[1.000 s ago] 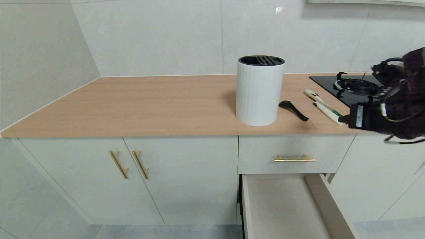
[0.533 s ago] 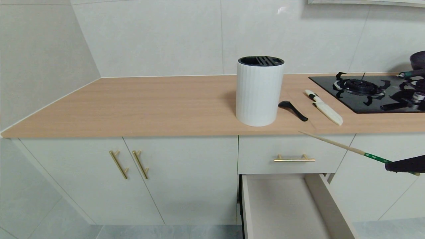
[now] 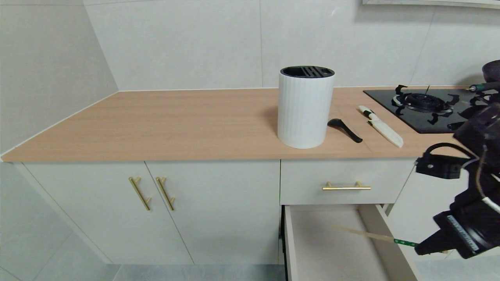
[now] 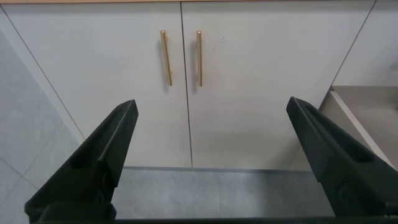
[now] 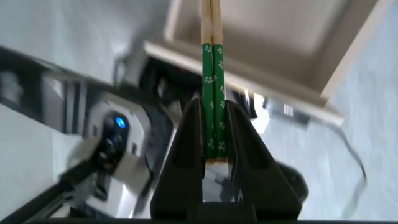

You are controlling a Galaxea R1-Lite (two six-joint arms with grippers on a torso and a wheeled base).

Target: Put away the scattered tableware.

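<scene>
Wood-grain countertop (image 3: 175,125) runs across the middle of the head view above pale cabinets, with an open drawer (image 3: 290,242) at the lower centre. At the lower right of that frame the right gripper (image 3: 421,247) is clenched on a pair of chopsticks (image 3: 367,233), pinching their green-banded ends. The bare wooden tips slant up and to the left over the drawer's cavity, not touching its floor as far as can be told. In the right wrist view the fingers (image 5: 239,134) press both sides of the green bands, which carry small white clover-like marks, and the sticks (image 5: 211,62) point into the drawer (image 5: 348,50). A white label on the gripper's side is too small to read.

The left gripper (image 4: 211,107) is spread wide and holds nothing, facing two cabinet doors with gold handles (image 4: 180,57).

On the countertop, right of centre, stands a white ribbed knife holder (image 3: 306,107). Just right of it lies a black spoon (image 3: 345,129), then a cream-bladed knife (image 3: 381,125), then a black gas hob (image 3: 425,105).
</scene>
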